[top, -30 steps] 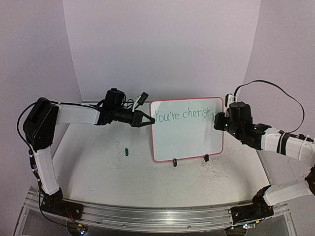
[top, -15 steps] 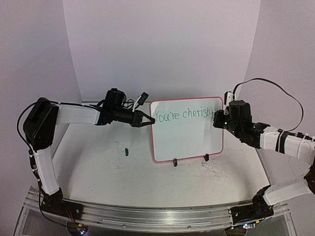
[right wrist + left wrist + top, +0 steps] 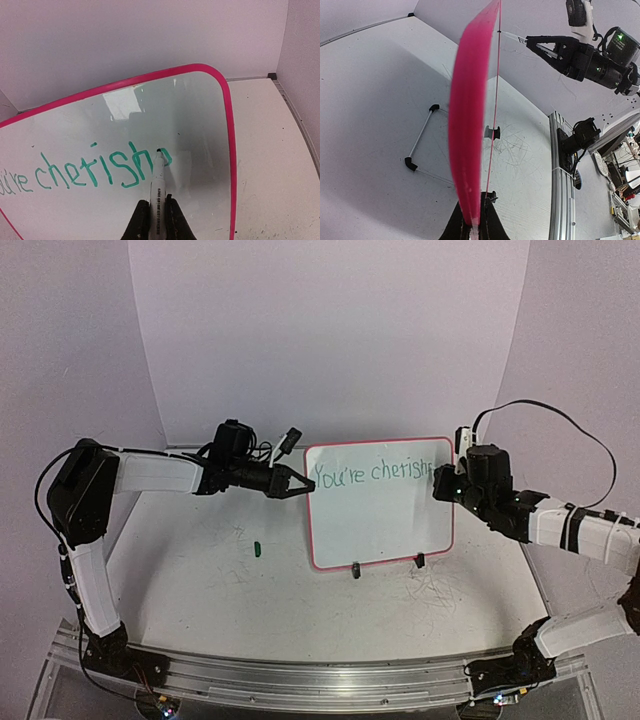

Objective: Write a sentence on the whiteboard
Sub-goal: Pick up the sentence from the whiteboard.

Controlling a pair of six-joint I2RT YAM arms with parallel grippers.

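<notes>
The whiteboard, white with a pink-red frame and two black feet, stands upright mid-table. Green writing along its top reads "You're cherish" with one more stroke begun; it also shows in the right wrist view. My left gripper is shut on the board's left edge. My right gripper is shut on a white marker, whose tip touches the board right after the "h". No second line of writing shows.
A small green marker cap lies on the tabletop left of the board. Faint grey scribbles mark the table in front of it. A purple backdrop closes the back and sides. A metal rail runs along the near edge.
The right gripper has shifted slightly left along the top line with the marker, adding strokes after "cherish". The left arm and the board have not moved.
</notes>
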